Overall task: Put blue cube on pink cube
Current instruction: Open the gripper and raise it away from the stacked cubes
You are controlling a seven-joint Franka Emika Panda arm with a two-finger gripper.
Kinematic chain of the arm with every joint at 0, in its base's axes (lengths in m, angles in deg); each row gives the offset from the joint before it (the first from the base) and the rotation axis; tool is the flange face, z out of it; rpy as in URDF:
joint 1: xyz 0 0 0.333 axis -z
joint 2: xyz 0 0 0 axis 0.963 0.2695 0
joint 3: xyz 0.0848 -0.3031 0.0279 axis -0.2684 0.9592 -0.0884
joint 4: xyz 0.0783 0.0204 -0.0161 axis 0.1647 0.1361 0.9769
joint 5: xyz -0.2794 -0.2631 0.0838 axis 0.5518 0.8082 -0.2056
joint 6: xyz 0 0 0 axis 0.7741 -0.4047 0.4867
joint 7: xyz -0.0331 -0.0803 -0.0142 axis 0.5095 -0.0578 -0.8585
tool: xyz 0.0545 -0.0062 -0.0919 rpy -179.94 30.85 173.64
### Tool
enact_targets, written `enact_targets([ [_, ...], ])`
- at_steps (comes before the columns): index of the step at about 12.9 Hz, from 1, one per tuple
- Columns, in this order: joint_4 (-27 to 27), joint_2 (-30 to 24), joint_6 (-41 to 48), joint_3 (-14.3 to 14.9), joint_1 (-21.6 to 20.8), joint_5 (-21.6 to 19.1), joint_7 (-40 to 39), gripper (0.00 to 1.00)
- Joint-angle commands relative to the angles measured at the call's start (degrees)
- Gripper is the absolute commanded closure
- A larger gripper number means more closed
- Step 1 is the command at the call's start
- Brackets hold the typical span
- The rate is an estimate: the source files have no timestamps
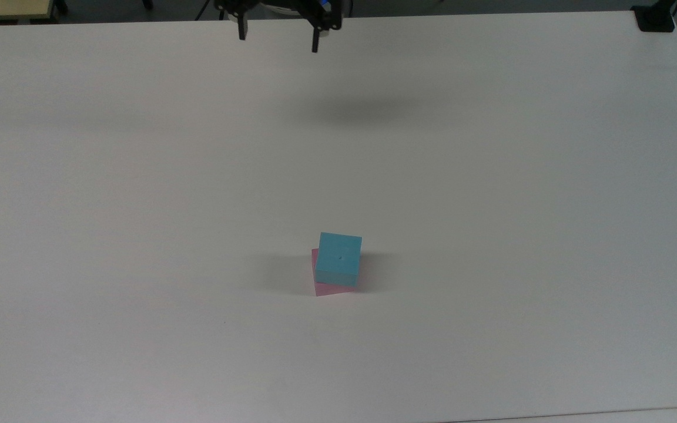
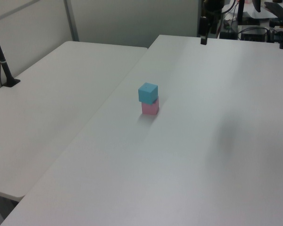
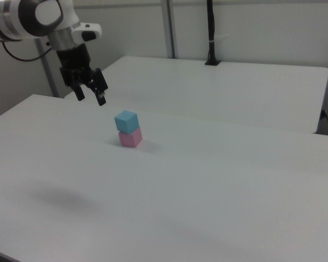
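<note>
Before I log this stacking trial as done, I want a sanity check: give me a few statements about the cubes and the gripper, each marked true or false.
1. The small matte light-blue cube rests on the small matte pink cube. True.
2. The two-finger gripper grips the blue cube. False: it is open, raised and apart from the stack.
3. The blue cube sits squarely aligned with the pink cube. False: in the top view it is turned, with pink showing at its left and lower edges.
4. The pink cube stands on the white table. True.
5. A third cube lies beside the stack. False: there are two cubes.
</note>
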State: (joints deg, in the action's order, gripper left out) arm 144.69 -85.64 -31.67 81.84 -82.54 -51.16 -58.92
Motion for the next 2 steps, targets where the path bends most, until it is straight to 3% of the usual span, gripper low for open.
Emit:
enact_targets([
  [1,3.4,-1.7,-0.2,-3.0,4.5,-1.2,-1.9,0.0],
  [2,3.1,-1.1,-0.2,-3.0,4.5,-1.3,-2.0,0.0],
])
